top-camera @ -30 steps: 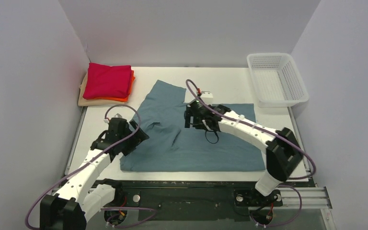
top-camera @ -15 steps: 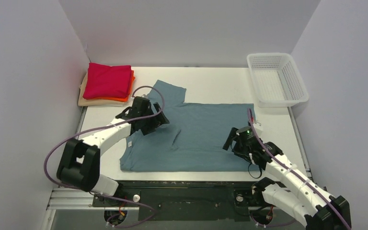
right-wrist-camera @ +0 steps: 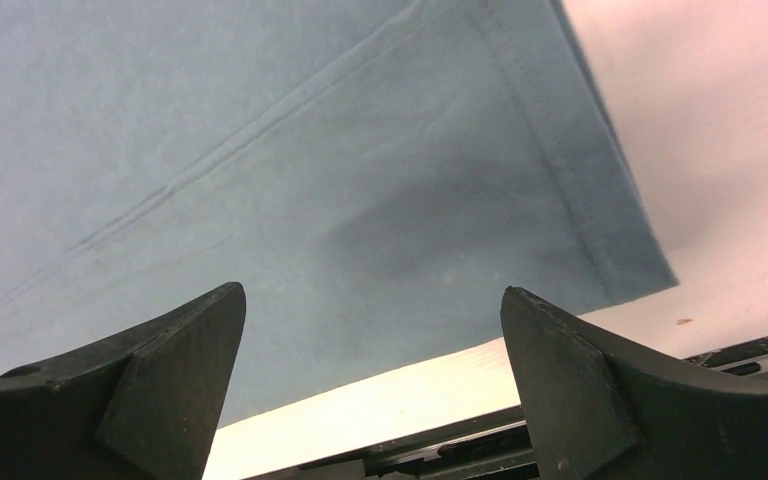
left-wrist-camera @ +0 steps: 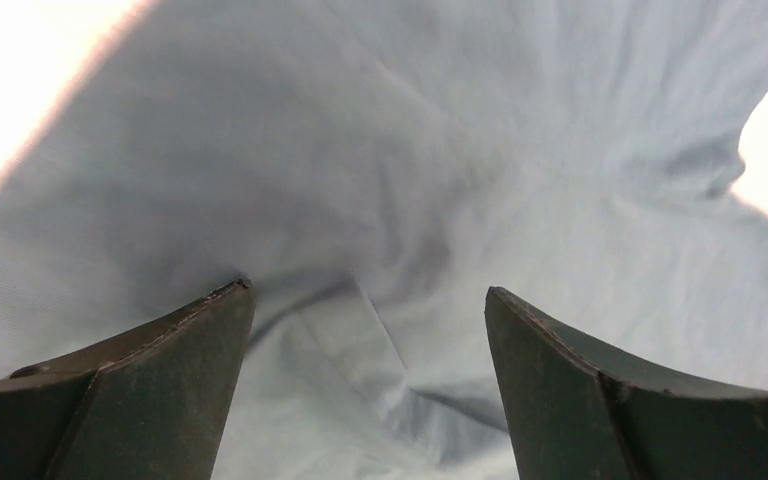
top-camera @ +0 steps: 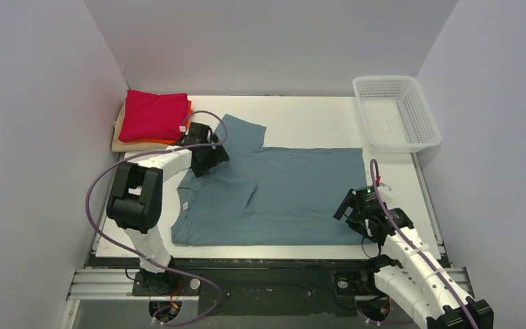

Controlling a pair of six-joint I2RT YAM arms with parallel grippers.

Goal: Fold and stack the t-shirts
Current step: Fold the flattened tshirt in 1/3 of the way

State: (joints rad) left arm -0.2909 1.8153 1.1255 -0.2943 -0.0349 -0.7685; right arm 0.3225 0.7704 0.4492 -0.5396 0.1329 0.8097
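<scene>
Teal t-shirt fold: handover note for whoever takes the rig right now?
Left gripper: open, empty, low over the teal t-shirt, at its far-left part by the sleeve.
Right gripper: open, empty, over the shirt's near-right hem corner.
Teal t-shirt: spread out mid-table, not folded.
Done: red tee on orange tee on beige tee, folded, far-left corner.
Left: fold the teal one and put it on that stack.

Spread nearly flat mid-frame: large dusty teal tee (top-camera: pixel 281 195), one sleeve angled upward, creased toward left. Stacked upper left: folded crimson tee (top-camera: pixel 154 115) atop orange tee (top-camera: pixel 188 122), beige tee (top-camera: pixel 118 134) lowest.
</scene>
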